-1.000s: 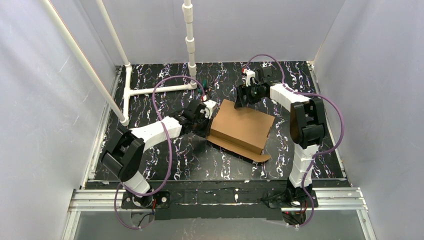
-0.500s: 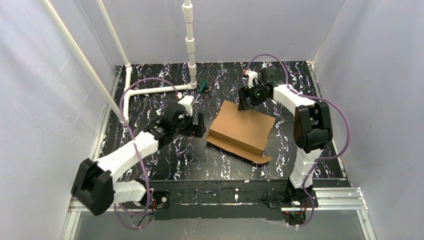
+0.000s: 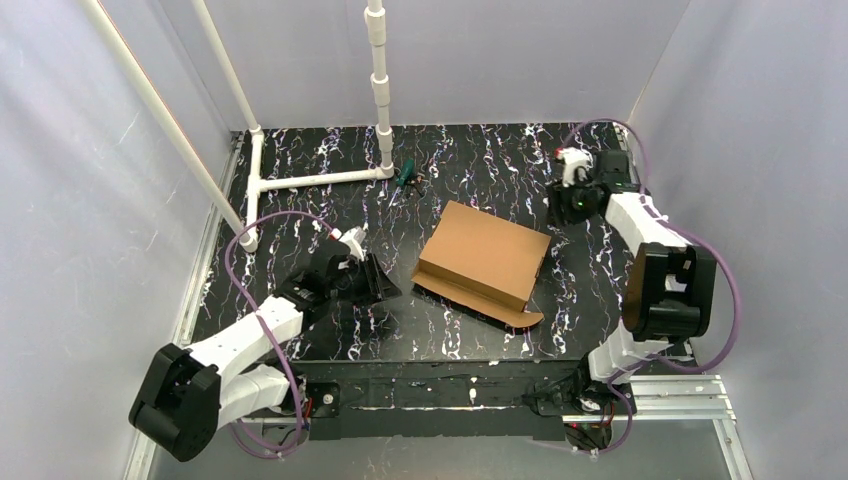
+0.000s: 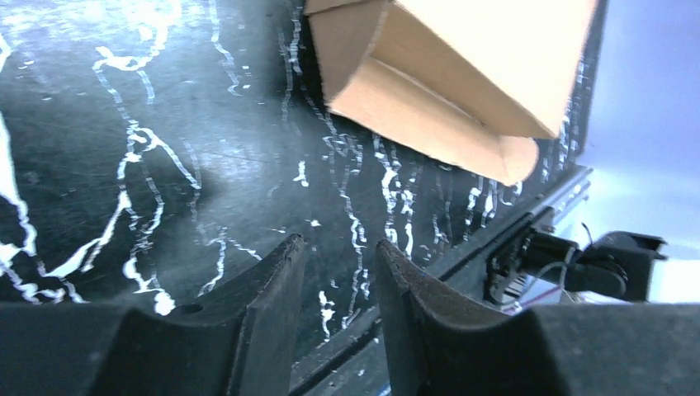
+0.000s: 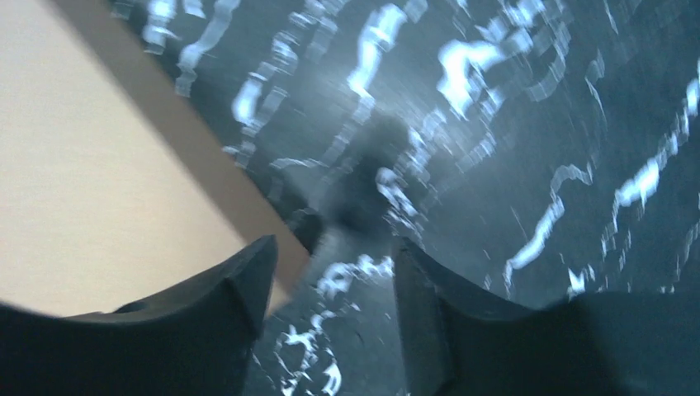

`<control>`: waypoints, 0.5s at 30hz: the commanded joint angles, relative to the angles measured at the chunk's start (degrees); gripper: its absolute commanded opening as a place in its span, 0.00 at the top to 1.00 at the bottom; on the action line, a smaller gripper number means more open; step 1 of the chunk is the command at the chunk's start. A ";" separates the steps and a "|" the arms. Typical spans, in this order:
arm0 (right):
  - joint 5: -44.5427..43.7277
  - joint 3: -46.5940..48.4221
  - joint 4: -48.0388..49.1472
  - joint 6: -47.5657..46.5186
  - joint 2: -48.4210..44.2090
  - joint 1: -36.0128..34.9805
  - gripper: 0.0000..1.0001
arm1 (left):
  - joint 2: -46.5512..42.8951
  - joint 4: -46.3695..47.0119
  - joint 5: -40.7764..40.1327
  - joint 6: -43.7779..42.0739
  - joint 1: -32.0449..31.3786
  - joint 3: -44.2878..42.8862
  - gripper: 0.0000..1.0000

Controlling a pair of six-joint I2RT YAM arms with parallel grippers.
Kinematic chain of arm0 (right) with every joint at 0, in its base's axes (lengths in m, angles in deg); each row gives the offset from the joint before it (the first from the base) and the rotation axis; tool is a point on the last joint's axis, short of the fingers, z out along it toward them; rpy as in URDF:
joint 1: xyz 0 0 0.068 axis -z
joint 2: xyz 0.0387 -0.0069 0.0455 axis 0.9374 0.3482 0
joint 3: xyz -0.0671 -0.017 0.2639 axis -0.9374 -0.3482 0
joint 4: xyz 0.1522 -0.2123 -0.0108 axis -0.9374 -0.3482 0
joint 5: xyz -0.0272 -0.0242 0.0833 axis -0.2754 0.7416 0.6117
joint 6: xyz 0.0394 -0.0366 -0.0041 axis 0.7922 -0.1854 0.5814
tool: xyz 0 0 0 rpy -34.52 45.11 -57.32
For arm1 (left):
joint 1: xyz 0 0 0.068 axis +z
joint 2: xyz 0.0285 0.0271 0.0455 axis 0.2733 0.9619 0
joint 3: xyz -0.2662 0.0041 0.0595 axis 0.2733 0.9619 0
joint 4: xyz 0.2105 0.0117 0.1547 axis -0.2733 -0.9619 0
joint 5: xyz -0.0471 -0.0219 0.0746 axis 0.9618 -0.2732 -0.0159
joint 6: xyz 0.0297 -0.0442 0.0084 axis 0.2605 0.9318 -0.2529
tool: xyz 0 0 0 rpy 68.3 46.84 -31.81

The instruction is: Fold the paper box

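The paper box (image 3: 485, 262) is brown cardboard, folded shut into a shallow box, lying mid-table with a flap sticking out along its near edge. My left gripper (image 3: 378, 280) sits low to the box's left, apart from it, and is open with a narrow empty gap. In the left wrist view the box (image 4: 462, 74) lies ahead of that gripper (image 4: 338, 247). My right gripper (image 3: 562, 206) hovers off the box's far right corner, open and empty. The right wrist view shows the box (image 5: 99, 181) at the left, beside that gripper (image 5: 332, 246).
A white pipe frame (image 3: 310, 180) stands at the back left. A small green object (image 3: 403, 178) lies near its foot. A metal rail (image 3: 430, 385) runs along the near edge. Grey walls close in both sides.
Both arms have drawn back from the box. The left swung toward the near left and its jaws widened slightly. The right moved out to the far right. The box stayed put.
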 commanded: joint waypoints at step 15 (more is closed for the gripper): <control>0.12 -3.70 -0.83 -8.05 7.14 5.87 0.77 | 27.62 1.71 5.07 4.76 -12.40 -23.28 1.00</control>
